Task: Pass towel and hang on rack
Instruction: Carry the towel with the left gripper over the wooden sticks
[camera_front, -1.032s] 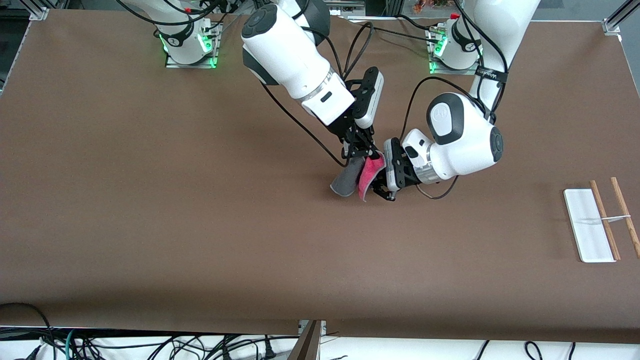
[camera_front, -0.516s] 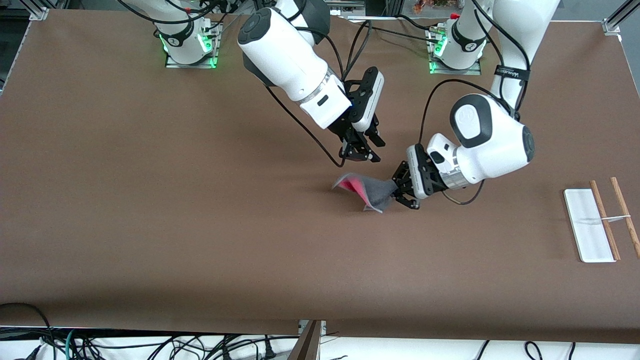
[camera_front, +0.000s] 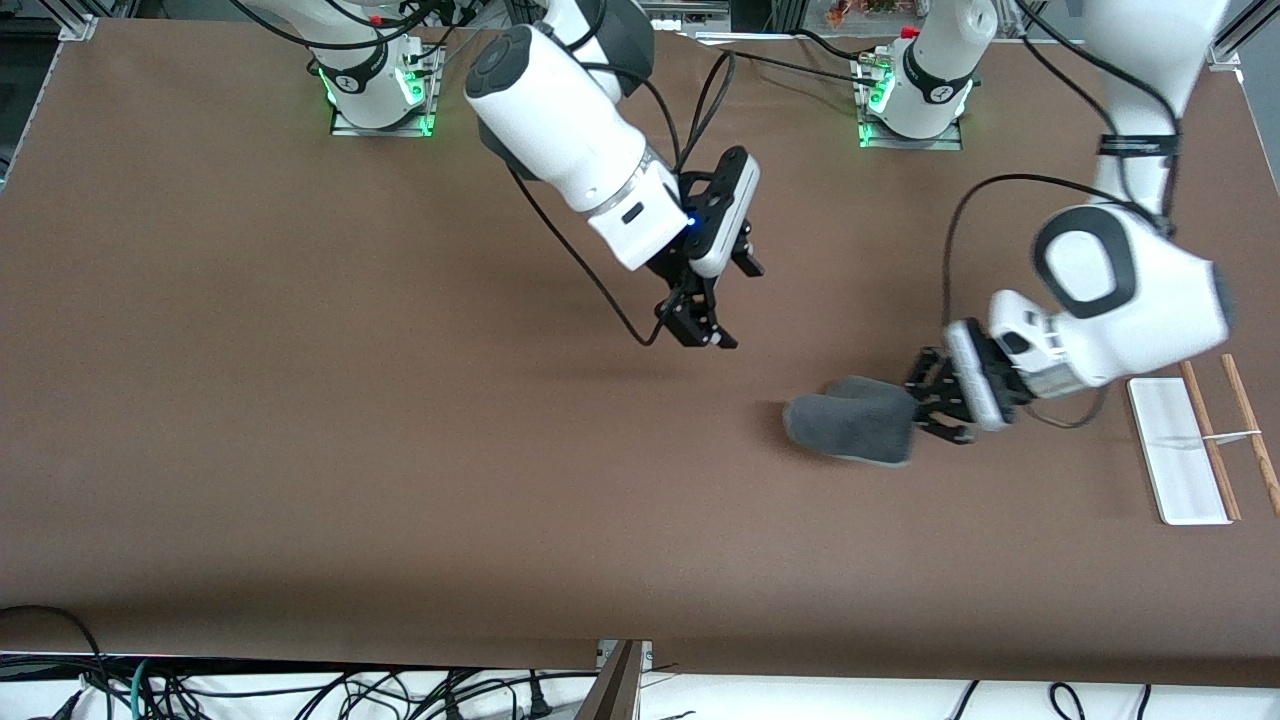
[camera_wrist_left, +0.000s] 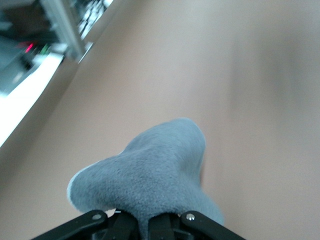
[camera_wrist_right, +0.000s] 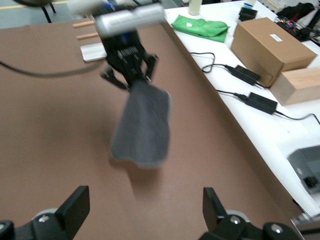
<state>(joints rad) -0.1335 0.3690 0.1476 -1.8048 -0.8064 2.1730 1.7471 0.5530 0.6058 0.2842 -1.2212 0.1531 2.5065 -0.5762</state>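
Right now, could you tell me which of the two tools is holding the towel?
The left tool grips the grey towel, carried near the rack; the right tool is open and empty.

Robot lab (bolted arm bases (camera_front: 380, 90), cables (camera_front: 300, 690))

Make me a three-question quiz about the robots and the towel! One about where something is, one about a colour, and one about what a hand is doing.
1. Where is the rack?
A. toward the left arm's end of the table
B. between the arm bases
C. under the right arm

2. What colour does the towel show?
A. green
B. dark grey
C. yellow

3. What is the right end effector doing?
A. gripping the towel
B. gripping the rack
C. open, holding nothing

Answers:
1 A, the rack sits at that table end.
2 B, only grey fabric shows.
3 C, its fingers are spread; the left end effector holds the towel.
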